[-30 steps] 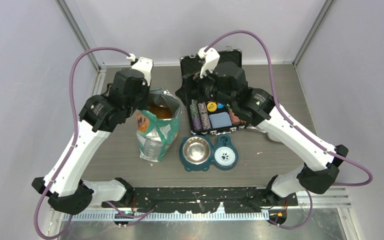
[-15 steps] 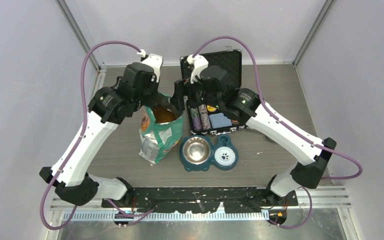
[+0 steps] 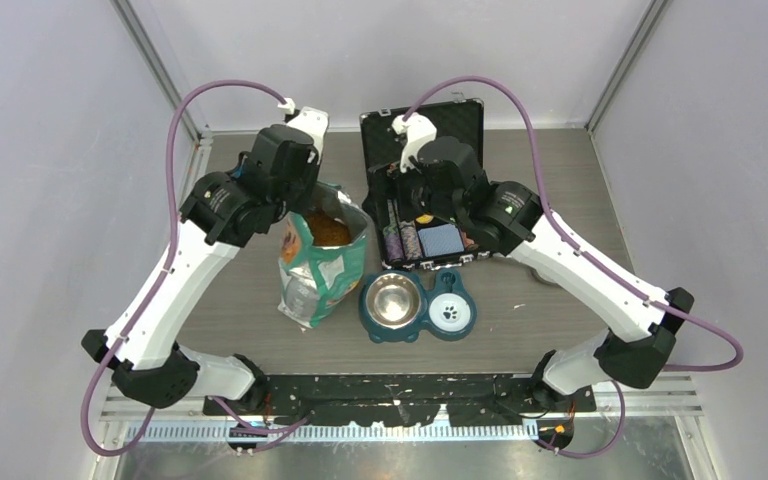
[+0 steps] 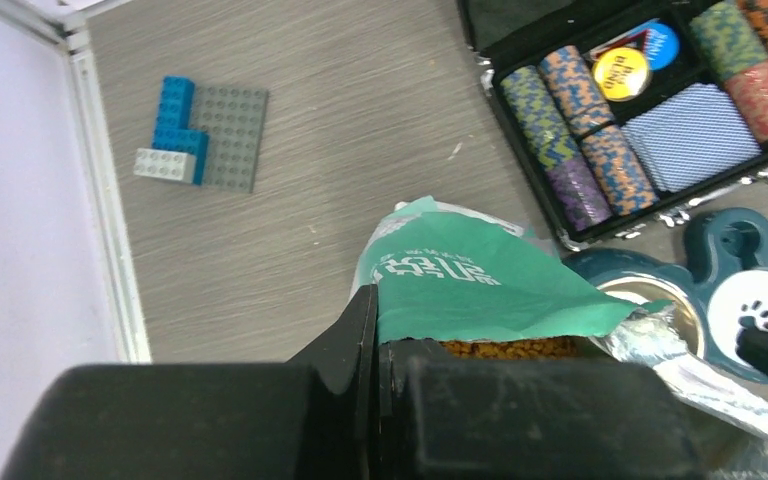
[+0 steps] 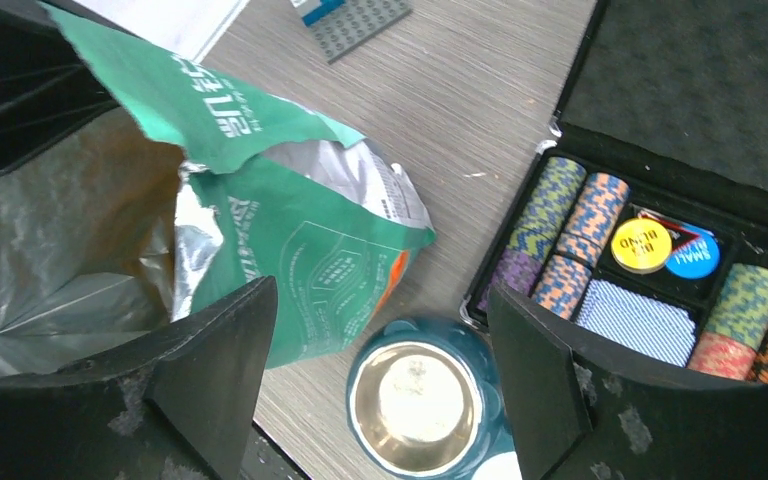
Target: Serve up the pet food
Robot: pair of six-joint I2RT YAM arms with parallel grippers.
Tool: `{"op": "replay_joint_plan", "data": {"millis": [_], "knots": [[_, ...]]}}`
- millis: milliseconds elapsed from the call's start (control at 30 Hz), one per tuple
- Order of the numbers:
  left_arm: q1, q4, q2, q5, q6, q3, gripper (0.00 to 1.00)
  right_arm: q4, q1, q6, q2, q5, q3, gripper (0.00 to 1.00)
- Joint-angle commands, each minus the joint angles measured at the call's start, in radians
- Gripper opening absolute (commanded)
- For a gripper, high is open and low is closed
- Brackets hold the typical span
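Note:
The teal-and-white bag point(image 3: 318, 270) stands open, left of the feeder. Orange-brown pet food point(image 3: 327, 230) shows in its mouth and in the left wrist view point(image 4: 505, 348). My left gripper point(image 3: 298, 205) is shut on the bag's back rim point(image 4: 470, 285), jaws point(image 4: 378, 300) pinched on the teal edge. My right gripper point(image 3: 398, 195) is open and empty, above the gap between bag and poker case. In its view point(image 5: 380, 370) the steel bowl point(image 5: 420, 405) lies between the fingers far below, with the bag point(image 5: 290, 240) at left.
A teal double feeder point(image 3: 415, 325) holds a steel bowl point(image 3: 392, 298) and a white paw-print bowl point(image 3: 449, 312). An open black case of poker chips point(image 3: 425, 235) stands behind it. A grey brick plate with blue bricks point(image 4: 210, 135) lies at far left.
The right gripper went left to the bag's right rim, then drew back right over the case. The bag's mouth stands wider open. The left gripper keeps hold of the rim.

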Motion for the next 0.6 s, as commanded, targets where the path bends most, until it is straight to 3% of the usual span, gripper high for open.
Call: {"op": "replay_joint_plan", "data": {"millis": [0,67,267,500,567], "knots": [[0.001,0.212,-0.025,-0.258,0.064,0.126,0.0,0.019,0.003,-0.027,0.031,-0.09,0.105,0.85],[0.022,0.226,-0.023,-0.334,0.118,0.149,0.0,0.023,0.003,-0.027,0.038,-0.082,0.107,0.86],[0.18,0.244,-0.032,-0.366,0.196,0.201,0.0,0.096,-0.008,-0.011,-0.05,0.036,-0.005,0.99],[0.265,0.264,-0.032,-0.385,0.273,0.263,0.0,0.195,-0.067,0.038,-0.165,0.071,-0.167,0.96],[0.266,0.264,-0.039,-0.327,0.276,0.252,0.0,0.196,-0.087,0.05,-0.171,0.055,-0.184,0.96]]}}
